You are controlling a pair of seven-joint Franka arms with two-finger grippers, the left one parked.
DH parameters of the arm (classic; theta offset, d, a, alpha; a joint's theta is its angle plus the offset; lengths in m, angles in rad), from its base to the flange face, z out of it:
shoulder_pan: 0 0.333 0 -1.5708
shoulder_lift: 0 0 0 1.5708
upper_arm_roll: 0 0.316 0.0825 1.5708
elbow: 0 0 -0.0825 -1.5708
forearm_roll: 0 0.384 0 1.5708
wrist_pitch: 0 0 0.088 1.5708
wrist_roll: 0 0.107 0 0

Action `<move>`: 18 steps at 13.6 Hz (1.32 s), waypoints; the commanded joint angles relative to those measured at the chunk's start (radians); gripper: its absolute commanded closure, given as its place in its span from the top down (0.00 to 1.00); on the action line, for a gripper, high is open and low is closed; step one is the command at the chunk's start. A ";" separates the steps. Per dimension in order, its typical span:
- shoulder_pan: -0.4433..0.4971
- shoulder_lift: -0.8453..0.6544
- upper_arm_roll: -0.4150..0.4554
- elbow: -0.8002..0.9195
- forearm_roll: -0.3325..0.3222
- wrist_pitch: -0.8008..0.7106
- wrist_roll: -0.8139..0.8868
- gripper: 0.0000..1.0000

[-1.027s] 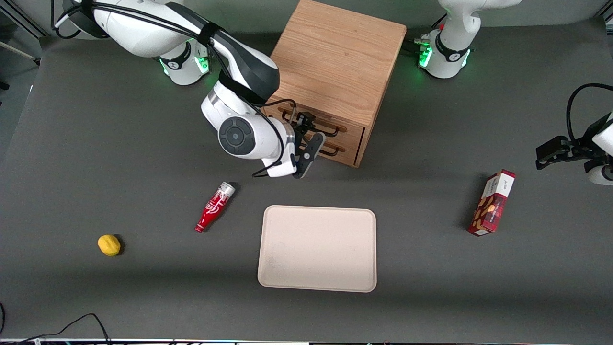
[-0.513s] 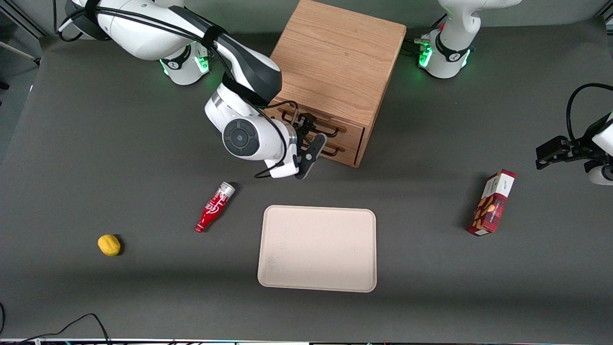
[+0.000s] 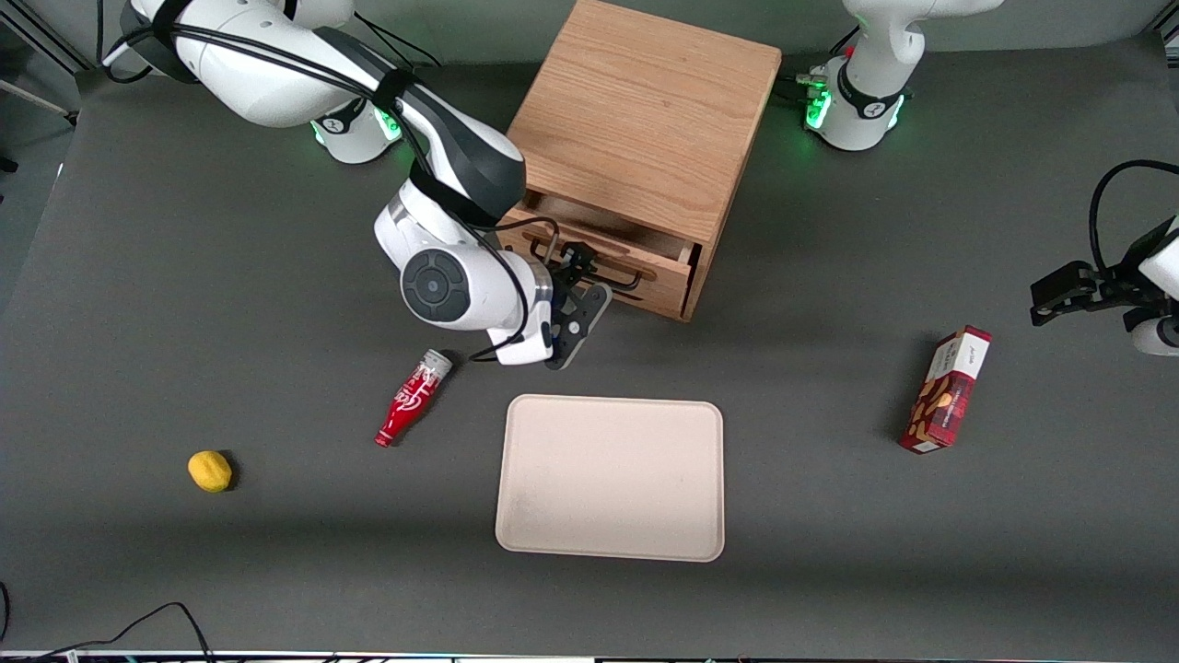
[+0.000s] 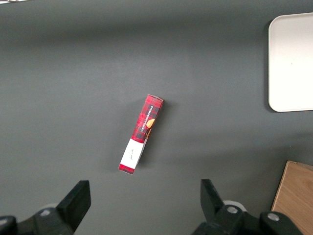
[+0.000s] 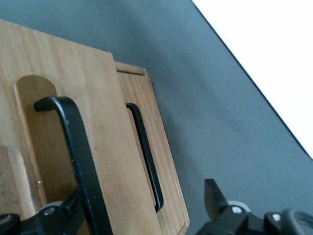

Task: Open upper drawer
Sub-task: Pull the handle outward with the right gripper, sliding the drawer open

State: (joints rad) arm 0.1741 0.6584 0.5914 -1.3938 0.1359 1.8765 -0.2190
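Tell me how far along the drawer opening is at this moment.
Partly done: the upper drawer has slid out of the cabinet, a dark gap showing above its front. In hand: the gripper sits at its black handle, in front of the drawer. Left: pulling it out farther. The lower drawer looks closed.

Right arm bent low, wrist angled down, claw (image 3: pixel 573 267) hooked around a handle.
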 commanded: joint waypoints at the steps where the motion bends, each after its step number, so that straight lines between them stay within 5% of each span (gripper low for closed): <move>1: 0.002 0.046 -0.005 0.077 -0.027 -0.010 0.015 1.00; 18: -0.001 0.187 -0.076 0.340 -0.050 -0.076 0.007 1.00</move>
State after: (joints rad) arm 0.1646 0.7962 0.5135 -1.1321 0.1117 1.8245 -0.2191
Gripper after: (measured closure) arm 0.000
